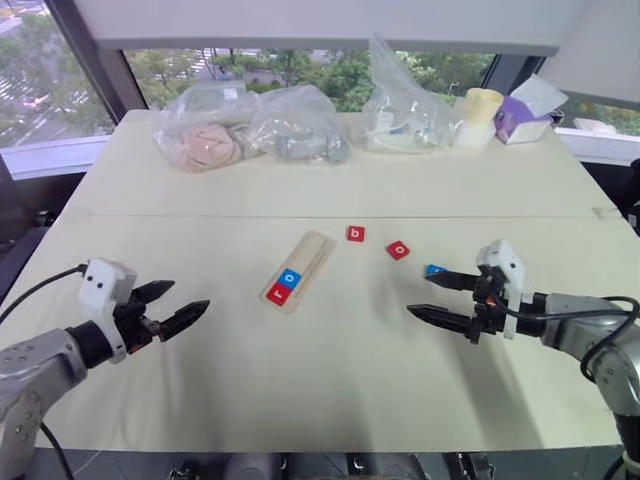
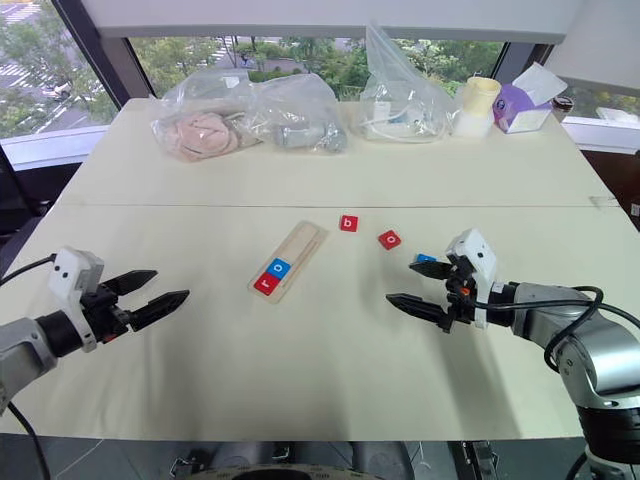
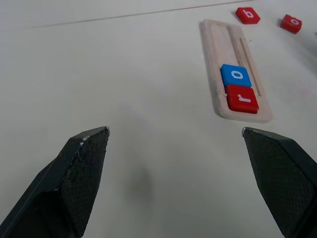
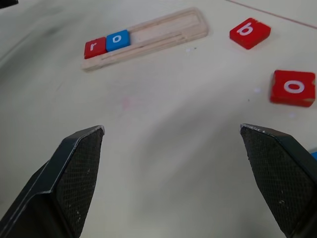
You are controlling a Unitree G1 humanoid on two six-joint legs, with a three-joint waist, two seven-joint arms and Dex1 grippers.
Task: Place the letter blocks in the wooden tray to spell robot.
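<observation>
On table [image 1: 330,370], wooden tray [image 1: 300,268] lies diagonal, red r block [image 1: 277,291] and blue o block [image 1: 290,277] seated at its near end. Red b block [image 1: 355,233], red o block [image 1: 398,250], blue block [image 1: 435,270] loose right of tray. Left gripper [image 1: 178,307] left of tray, right gripper [image 1: 432,296] right of it, both spread, empty.

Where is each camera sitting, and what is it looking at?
Head eyes: look down over the table; both arms show, left tool and right tool open.
Left wrist: looks along its fingers at the wooden tray.
Right wrist: sees the red b block.
Shared: the tray's red r block.
</observation>
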